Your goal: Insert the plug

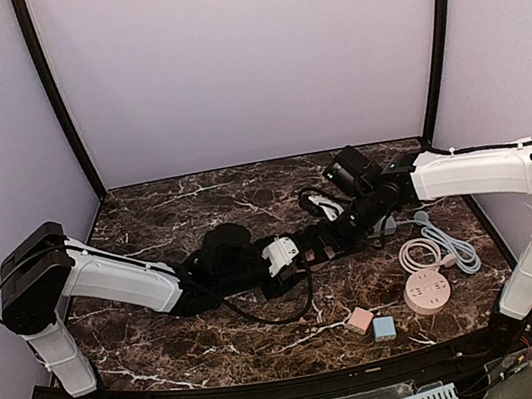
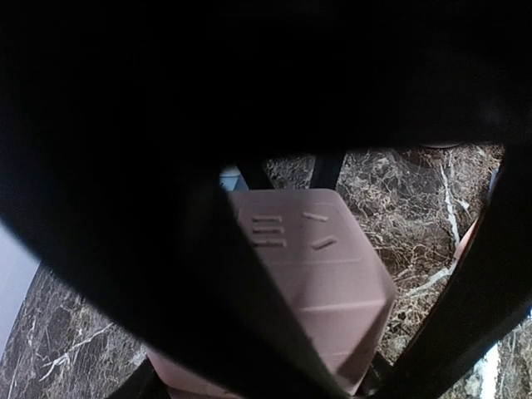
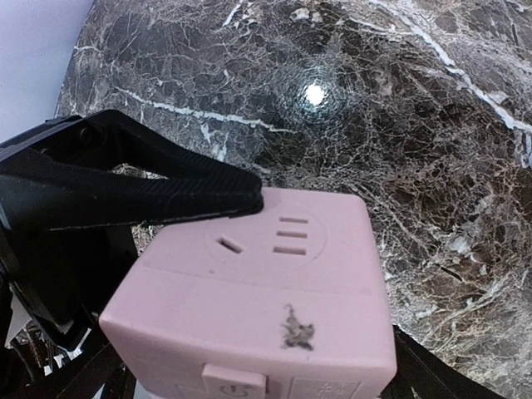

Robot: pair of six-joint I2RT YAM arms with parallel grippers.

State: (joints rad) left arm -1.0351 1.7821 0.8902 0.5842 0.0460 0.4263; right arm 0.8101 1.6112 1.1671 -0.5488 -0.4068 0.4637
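Between R fingers (image 3: 166, 191) sits pink socket cube (image 3: 274, 283), not yet pinched.

desk (image 1: 149, 228): dark marble, white veins. at its right front we log a round pink socket hub (image 1: 428, 292), with its white cord (image 1: 415, 255) coiled just behind. a pale blue cable (image 1: 460, 252) lies beside the cord. left of the hub, a small pink cube (image 1: 360, 320) and a small blue cube (image 1: 384, 329) sit side by side.

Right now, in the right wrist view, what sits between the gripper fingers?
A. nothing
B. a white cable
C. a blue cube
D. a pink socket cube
D: the right gripper is closing on a pink socket cube, whose slots face the camera.
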